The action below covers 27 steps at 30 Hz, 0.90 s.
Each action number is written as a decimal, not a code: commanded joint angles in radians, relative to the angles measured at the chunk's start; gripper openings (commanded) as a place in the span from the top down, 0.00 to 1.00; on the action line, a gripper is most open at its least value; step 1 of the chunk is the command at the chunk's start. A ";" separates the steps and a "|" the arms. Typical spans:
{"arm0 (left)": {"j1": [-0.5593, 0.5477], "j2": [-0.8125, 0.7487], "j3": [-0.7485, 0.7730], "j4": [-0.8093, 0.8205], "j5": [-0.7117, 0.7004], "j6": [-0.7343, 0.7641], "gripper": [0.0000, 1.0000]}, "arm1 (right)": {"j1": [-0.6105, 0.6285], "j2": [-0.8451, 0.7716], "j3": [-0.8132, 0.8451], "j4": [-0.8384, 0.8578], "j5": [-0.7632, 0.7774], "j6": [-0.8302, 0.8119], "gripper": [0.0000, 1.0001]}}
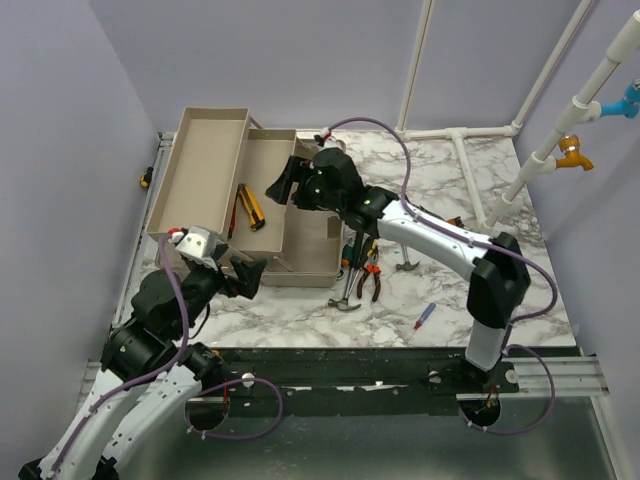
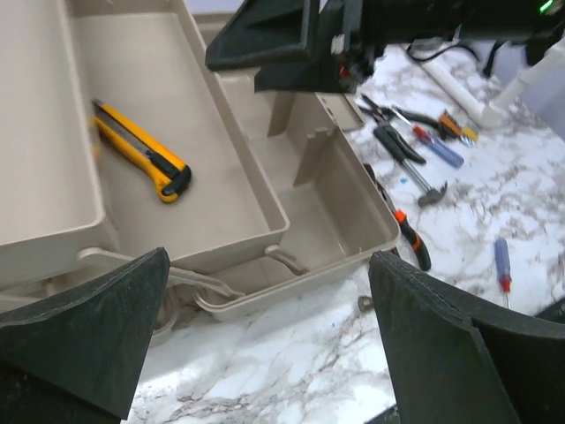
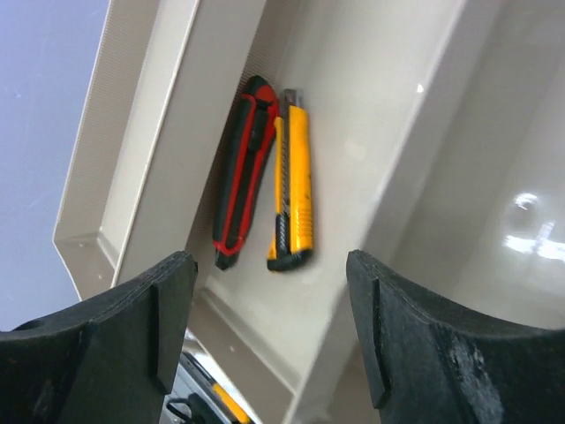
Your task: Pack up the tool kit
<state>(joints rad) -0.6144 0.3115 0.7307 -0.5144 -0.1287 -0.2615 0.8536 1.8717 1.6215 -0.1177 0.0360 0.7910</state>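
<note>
The beige tool kit box (image 1: 305,276) lies open at the left-back of the marble table, its fold-out trays (image 1: 200,165) spread out. A yellow utility knife (image 3: 291,190) and a red-and-black one (image 3: 244,172) lie side by side in the middle tray (image 3: 353,106). My right gripper (image 3: 269,283) hovers over them, open and holding nothing. Just in front of the box's near rim (image 2: 300,287), my left gripper (image 2: 265,291) is wide open over bare marble. Pliers (image 1: 372,280), a hammer (image 1: 345,296) and screwdrivers (image 2: 437,146) lie on the table right of the box.
A blue-and-red screwdriver (image 1: 425,316) lies alone near the front edge. White PVC pipes (image 1: 470,170) run across the back right of the table. A small yellow item (image 1: 145,178) sits beyond the left edge. Lilac walls close in the left and back.
</note>
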 commanded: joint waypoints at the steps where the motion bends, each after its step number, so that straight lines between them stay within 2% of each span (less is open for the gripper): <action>1: 0.006 0.105 0.007 0.021 0.194 0.037 0.02 | -0.003 -0.186 -0.117 -0.080 0.216 -0.086 0.25; 7: 0.007 0.275 0.063 -0.032 0.307 0.041 0.01 | -0.042 -0.426 -0.371 -0.241 0.390 -0.119 0.30; 11: 0.007 0.259 0.048 -0.007 0.326 0.039 0.02 | -0.054 -0.591 -0.550 -0.330 0.465 -0.075 0.31; 15: 0.008 0.242 0.044 -0.002 0.350 0.044 0.02 | -0.055 -0.694 -0.707 -0.360 0.444 -0.007 0.32; 21: 0.009 0.238 0.042 -0.002 0.365 0.047 0.02 | -0.056 -0.663 -0.816 -0.388 0.395 0.044 0.34; 27: 0.010 0.244 0.046 -0.007 0.370 0.047 0.01 | -0.054 -0.481 -0.776 -0.441 0.354 0.045 0.39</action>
<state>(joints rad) -0.6098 0.5537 0.7593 -0.5251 0.2085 -0.2276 0.7967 1.2892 0.8143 -0.4973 0.4171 0.8116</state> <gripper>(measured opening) 0.982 0.628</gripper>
